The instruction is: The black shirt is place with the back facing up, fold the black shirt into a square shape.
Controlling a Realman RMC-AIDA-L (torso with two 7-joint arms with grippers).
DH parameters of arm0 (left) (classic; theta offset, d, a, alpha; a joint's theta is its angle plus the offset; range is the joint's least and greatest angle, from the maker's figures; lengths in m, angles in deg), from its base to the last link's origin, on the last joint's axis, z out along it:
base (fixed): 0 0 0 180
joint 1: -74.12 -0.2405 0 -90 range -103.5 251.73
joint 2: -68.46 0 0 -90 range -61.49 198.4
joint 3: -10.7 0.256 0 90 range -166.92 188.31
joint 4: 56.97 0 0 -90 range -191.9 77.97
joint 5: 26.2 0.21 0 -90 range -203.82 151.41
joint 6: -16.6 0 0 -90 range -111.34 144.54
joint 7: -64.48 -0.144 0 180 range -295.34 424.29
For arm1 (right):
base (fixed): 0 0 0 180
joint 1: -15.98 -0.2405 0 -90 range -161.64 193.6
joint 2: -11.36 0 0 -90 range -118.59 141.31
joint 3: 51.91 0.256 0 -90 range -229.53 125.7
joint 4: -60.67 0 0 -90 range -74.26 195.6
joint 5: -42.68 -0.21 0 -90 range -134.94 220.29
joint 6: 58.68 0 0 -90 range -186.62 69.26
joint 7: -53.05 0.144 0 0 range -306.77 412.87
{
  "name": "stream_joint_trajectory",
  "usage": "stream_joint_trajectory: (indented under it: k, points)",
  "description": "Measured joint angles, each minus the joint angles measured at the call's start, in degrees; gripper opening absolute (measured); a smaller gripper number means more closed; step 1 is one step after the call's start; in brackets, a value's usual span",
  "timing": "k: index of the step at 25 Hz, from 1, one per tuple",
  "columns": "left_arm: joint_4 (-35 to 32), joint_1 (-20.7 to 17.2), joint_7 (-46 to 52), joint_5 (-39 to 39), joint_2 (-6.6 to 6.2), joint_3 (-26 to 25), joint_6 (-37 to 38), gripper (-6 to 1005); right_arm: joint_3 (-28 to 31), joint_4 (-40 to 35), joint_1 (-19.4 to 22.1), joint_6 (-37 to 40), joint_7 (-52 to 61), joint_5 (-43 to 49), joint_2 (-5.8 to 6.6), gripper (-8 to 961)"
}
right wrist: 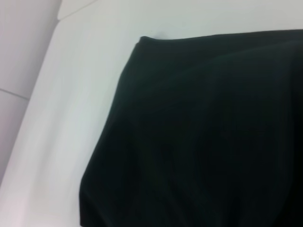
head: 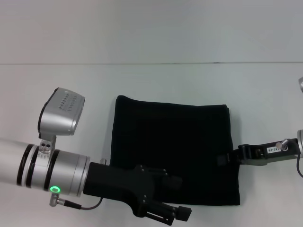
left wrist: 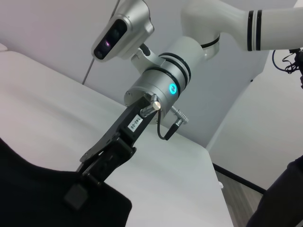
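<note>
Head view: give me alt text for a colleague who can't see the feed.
A plain matte black shirt, folded into a rough square, lies flat on a white table. The right gripper reaches in from the right to the shirt's right edge. The left gripper, on a silver and black arm, sits low over the shirt's near edge.

a white table (head: 156, 80) meets a pale wall (head: 151, 28) behind it.
</note>
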Motion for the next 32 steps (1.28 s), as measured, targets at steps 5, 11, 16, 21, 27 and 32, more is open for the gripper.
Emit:
stream_joint_trajectory:
  k: [5, 11, 16, 21, 27, 32]
  points:
    - [0.1, 0.3, 0.1, -0.3, 0.0, -0.2, 0.0, 892, 0.6, -1.5, 0.3, 2.6, -1.0, -0.2, 0.08, 65]
    - [0.0, 0.5, 1.3, -0.3, 0.02, -0.3, 0.0, 892, 0.7, -3.6, 0.4, 5.4, -1.2, -0.3, 0.3, 66]
    - [0.0, 0.5, 2.1, -0.3, 0.14, -0.3, -0.6, 892, 0.8, -4.4, 0.5, 6.8, -1.2, -0.3, 0.62, 63]
    - [0.0, 0.6, 2.9, -0.3, 0.18, -0.3, -1.0, 893, 0.9, -5.4, 0.5, 7.8, -1.3, -0.3, 0.87, 61]
    - [0.0, 0.9, 3.3, -0.3, 0.1, -0.4, -1.2, 893, 2.7, -6.2, 0.4, 9.6, -2.6, -0.4, 0.99, 61]
    - [0.0, 1.2, 3.3, -0.3, 0.02, -0.4, -1.3, 893, 2.9, -8.0, 0.3, 11.5, -3.0, -1.8, 1.01, 61]
